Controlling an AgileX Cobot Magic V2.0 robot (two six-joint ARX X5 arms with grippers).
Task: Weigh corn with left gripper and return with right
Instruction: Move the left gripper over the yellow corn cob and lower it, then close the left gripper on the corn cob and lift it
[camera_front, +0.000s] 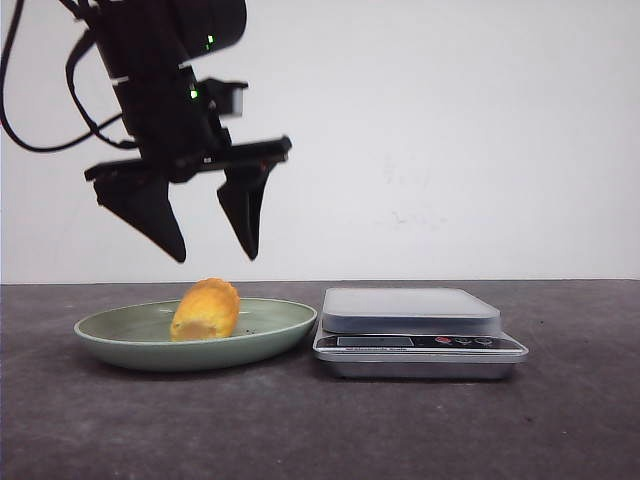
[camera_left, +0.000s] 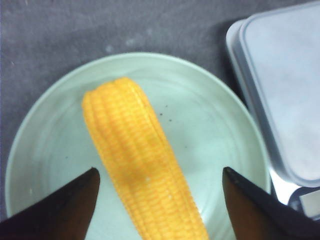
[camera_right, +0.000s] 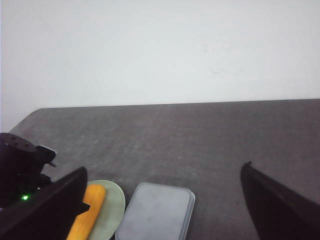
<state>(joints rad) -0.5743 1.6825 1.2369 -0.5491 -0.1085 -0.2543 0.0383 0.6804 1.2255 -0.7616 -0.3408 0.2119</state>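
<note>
Your left gripper (camera_front: 213, 250) hangs open, empty, directly above the corn (camera_front: 206, 310), cob's long axis crossing btwn its jaws.

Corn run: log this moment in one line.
corn: on plate | left gripper: open above corn | right gripper: open | scale: bare

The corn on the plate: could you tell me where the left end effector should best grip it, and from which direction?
Probably from above, closing across the middle of the corn. It lies flat on the plate, and the open left end effector already straddles its long axis.
</note>
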